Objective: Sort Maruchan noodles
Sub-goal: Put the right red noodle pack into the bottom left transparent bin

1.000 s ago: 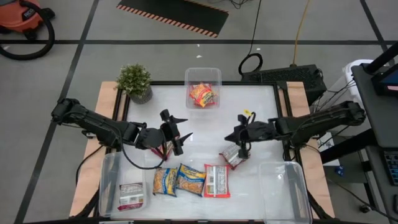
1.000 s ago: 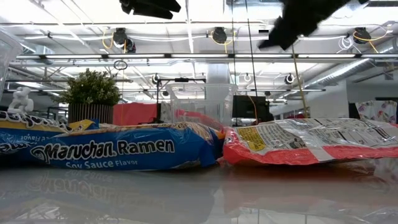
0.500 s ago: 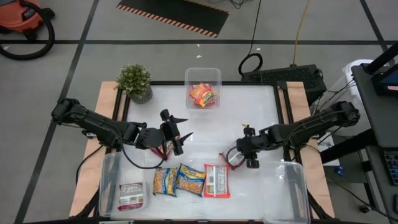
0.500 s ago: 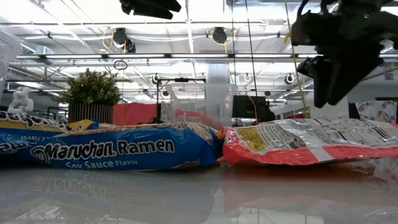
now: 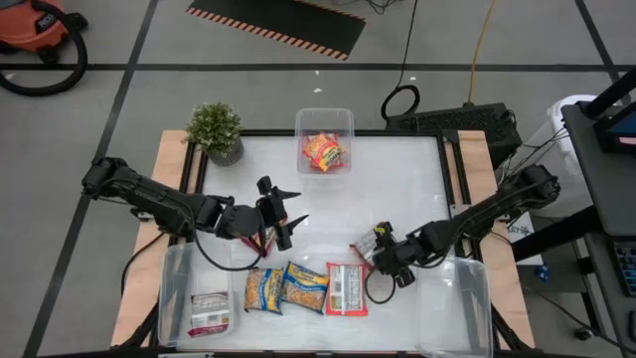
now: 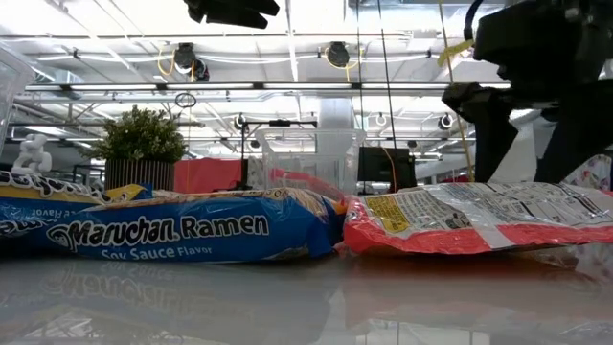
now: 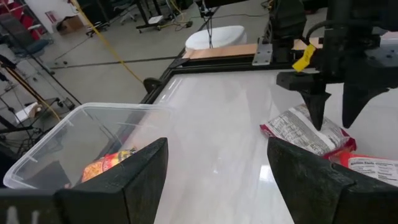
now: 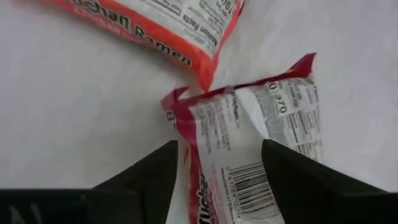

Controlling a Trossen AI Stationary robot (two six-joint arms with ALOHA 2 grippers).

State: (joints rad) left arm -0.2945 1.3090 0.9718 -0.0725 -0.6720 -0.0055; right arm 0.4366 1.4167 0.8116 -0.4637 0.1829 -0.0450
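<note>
Several Maruchan noodle packets lie flat on the white table near its front edge. Two are yellow-blue (image 5: 285,287) and one is red-orange (image 5: 346,289). Just right of them lies a red-and-white packet (image 5: 369,244). My right gripper (image 5: 383,261) is open and points steeply down over this packet (image 8: 249,143), one finger on either side of it. My left gripper (image 5: 288,221) hangs open above the table's middle left, with nothing between its fingers (image 7: 217,174). Some packets lie in the far bin (image 5: 323,152) and another in the near-left bin (image 5: 209,313). My right gripper comes at the red-and-white packet (image 7: 305,130) from above with its fingers (image 7: 316,109) spread to either side of it. The packet lies flat on the table. I cannot tell whether the fingertips touch it.
A potted plant (image 5: 216,129) stands at the far left corner. A clear bin (image 5: 343,114) sits at the far middle edge. A second bin (image 5: 174,273) is at the near left and a third (image 5: 467,298) at the near right, close to my right arm.
My right gripper has gone down and toward the table's near edge, onto the red-and-white packet. It has tipped to point more steeply down and has opened. The packets have stayed where they were.
</note>
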